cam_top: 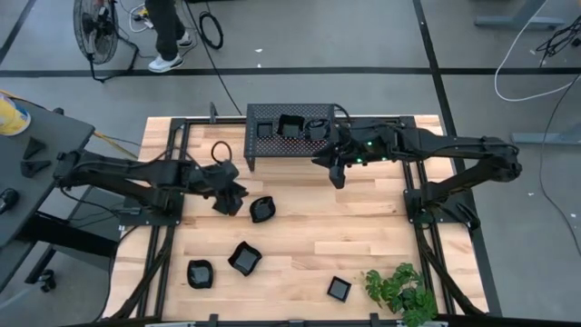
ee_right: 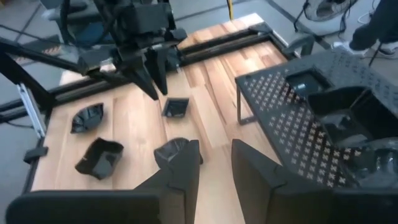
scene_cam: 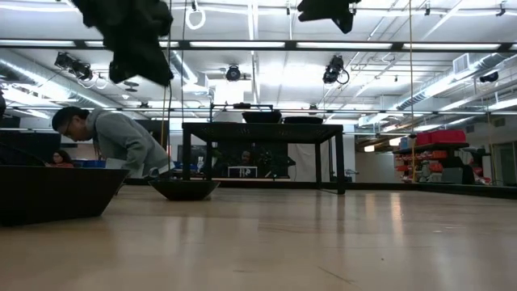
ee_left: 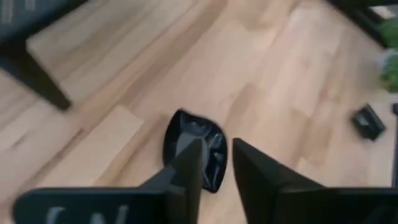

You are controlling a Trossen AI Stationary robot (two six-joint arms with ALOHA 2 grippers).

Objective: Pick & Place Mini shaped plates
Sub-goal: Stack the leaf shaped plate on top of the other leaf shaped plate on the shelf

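Observation:
Several small glossy black mini plates lie flat on the wooden table: one point(cam_top: 261, 209) mid-table, two point(cam_top: 244, 258) point(cam_top: 200, 272) nearer the front, and a square one point(cam_top: 339, 289) beside the plant. More sit on the black perforated stand point(cam_top: 290, 136) at the back. My left gripper point(cam_top: 236, 202) hangs open above the table, just left of the mid-table plate point(ee_left: 196, 146), which shows right beyond its fingertips point(ee_left: 194, 158). My right gripper point(cam_top: 338, 180) hangs open in front of the stand with nothing between its fingers point(ee_right: 186, 165).
A green plant point(cam_top: 399, 289) sits at the front right corner. The stand's legs point(ee_left: 37, 81) rest on the table at the back. A dark frame runs round the table's edges. In the low view a person point(scene_cam: 113, 141) bends over beyond the far edge.

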